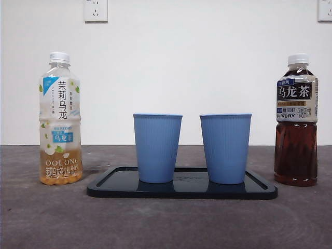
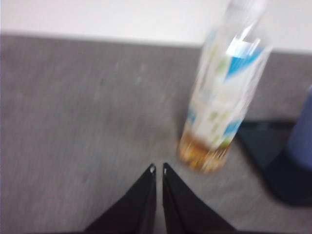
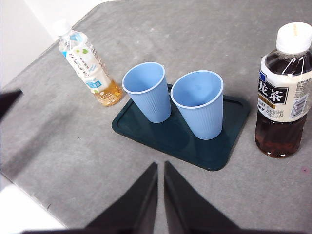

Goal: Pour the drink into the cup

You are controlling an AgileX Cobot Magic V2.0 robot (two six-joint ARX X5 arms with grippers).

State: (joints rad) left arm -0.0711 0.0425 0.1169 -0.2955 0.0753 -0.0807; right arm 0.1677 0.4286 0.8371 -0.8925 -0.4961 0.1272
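The left hand (image 2: 159,169) is seen with its two black jaws pressed together and nothing held between them, raised above the grey desk (image 2: 87,107); the picture from its wrist is blurred. Near it stands the pale tea bottle (image 2: 222,92), upright on the desk with a little amber drink left at its base. The right hand (image 3: 160,166) is likewise pressed together and empty, held high over the desk and well apart from everything on it. Beyond it lies the dark tray (image 3: 146,134), and on the tray two blue cups (image 3: 145,90) (image 3: 199,101) are stood upright, just beside each other, both with nothing seen inside. The dark tea bottle (image 3: 285,92) is stood on the desk beside the tray, at the end opposite the pale one, white cap on and nearly full of brown drink. In the front view two wall sockets (image 1: 95,10) are seen above.
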